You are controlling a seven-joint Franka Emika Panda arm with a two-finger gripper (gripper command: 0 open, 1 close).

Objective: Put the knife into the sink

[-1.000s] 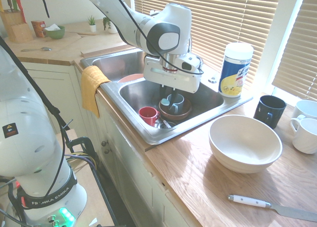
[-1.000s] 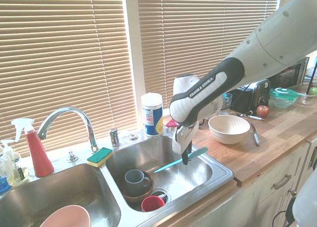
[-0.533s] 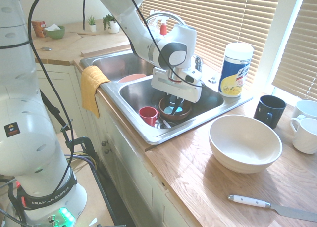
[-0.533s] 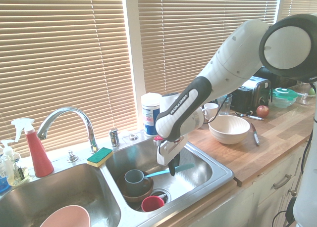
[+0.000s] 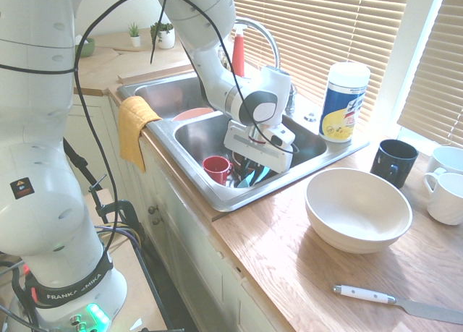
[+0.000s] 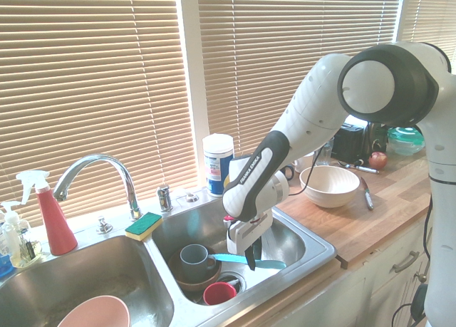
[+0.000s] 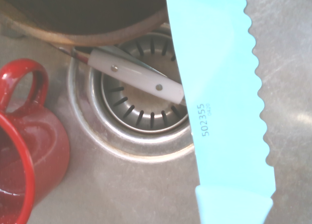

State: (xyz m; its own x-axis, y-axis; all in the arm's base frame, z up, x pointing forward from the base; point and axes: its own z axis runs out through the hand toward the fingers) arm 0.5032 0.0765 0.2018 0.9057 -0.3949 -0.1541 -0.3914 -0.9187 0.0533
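Gripper (image 6: 251, 258) pinches the teal knife (image 6: 242, 260), held roughly level low inside the sink (image 6: 313, 243) (right-hand basin in the second exterior view), above the drain (image 7: 134, 109). Just beside: red mug (image 5: 216, 168), grey cup (image 6: 192, 256) in a brown bowl (image 6: 191, 278). Farther, wooden counter (image 5: 304, 274), white bowl (image 5: 358, 209), window blinds (image 6: 100, 78).
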